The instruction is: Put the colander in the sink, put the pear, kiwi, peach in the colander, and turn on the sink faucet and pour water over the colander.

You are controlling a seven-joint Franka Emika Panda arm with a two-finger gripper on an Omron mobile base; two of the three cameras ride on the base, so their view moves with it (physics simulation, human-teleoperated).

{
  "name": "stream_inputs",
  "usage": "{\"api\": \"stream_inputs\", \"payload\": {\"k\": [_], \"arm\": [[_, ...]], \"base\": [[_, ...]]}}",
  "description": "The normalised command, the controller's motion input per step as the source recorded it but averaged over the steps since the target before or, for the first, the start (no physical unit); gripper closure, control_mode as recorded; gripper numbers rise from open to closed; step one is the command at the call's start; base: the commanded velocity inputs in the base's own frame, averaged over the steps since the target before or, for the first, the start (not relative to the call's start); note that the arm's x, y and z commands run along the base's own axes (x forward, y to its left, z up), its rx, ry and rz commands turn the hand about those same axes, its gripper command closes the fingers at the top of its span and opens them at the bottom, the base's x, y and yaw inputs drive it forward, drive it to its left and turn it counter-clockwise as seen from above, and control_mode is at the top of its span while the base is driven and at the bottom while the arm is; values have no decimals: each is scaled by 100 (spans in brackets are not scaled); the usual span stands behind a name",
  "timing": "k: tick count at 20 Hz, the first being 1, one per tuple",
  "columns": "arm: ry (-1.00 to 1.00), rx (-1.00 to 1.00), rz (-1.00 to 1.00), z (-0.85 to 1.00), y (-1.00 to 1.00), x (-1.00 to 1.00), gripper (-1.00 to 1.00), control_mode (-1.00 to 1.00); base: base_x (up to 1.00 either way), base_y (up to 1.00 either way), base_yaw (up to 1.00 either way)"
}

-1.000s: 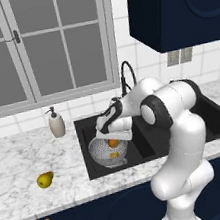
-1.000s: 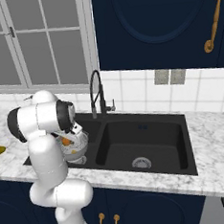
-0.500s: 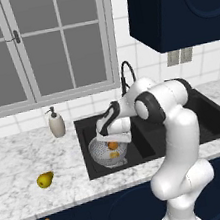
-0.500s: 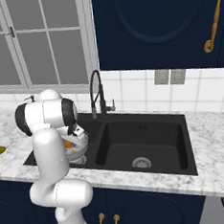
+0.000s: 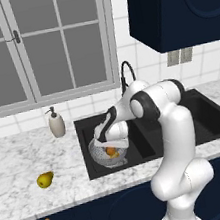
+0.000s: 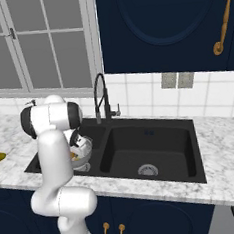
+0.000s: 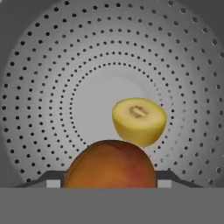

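End effector (image 7: 109,181) fingers are gripping the peach (image 7: 110,164) inside the colander (image 7: 48,87); hand view is revealing the kiwi (image 7: 139,120) just beyond. The pear (image 5: 44,180) is lying on the surface, far left.

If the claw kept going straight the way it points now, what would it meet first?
The peach sits between the claw fingertips, so it would press that down onto the colander floor, likely beside the kiwi; depth is unclear.
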Motion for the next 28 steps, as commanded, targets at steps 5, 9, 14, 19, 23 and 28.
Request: {"api": "stream_inputs", "payload": {"k": [5,9,14,19,23,28], "arm": [[0,0,-5,1,-9,18,-100,-100],[-1,0,-2,33,-3,2,-100,-100],[-16,5,0,99,0,-23,-100,-100],[-2,10,0,100,5,-51,-100,-100],[13,11,0,99,43,-66,-100,-100],[6,1,-6,65,88,-73,-100,-100]], "base": [[0,0,0],[0,0,0],[0,0,0],[0,0,0],[0,0,0],[0,0,0]]}}
